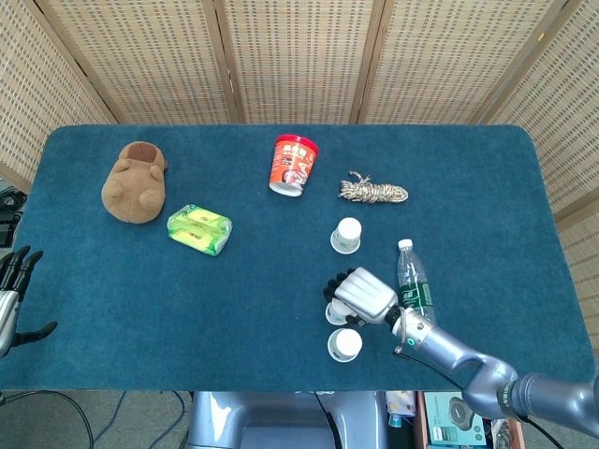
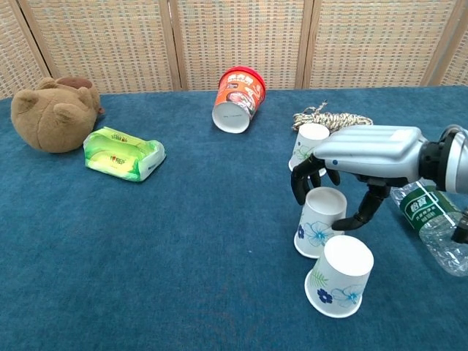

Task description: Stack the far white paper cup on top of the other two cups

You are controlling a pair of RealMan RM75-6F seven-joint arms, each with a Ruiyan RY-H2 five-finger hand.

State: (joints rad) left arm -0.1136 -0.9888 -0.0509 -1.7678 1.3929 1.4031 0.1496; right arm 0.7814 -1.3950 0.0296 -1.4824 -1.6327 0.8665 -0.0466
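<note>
Three white paper cups stand upside down in a row on the blue table (image 1: 187, 299). The far cup (image 1: 346, 234) (image 2: 308, 145) stands free. My right hand (image 1: 358, 295) (image 2: 358, 155) reaches over the middle cup (image 1: 334, 314) (image 2: 319, 221), with fingers on its left side and thumb on its right, gripping it. The near cup (image 1: 344, 345) (image 2: 338, 276) sits just in front, almost touching the middle one. My left hand (image 1: 11, 290) hangs off the table's left edge, fingers apart and holding nothing.
A plastic water bottle (image 1: 412, 281) (image 2: 431, 223) lies right of the hand. A rope coil (image 1: 372, 191) (image 2: 329, 117), a tipped red noodle cup (image 1: 294, 165) (image 2: 238, 101), a green packet (image 1: 199, 229) (image 2: 122, 153) and a brown plush toy (image 1: 136, 181) (image 2: 53, 113) lie farther back.
</note>
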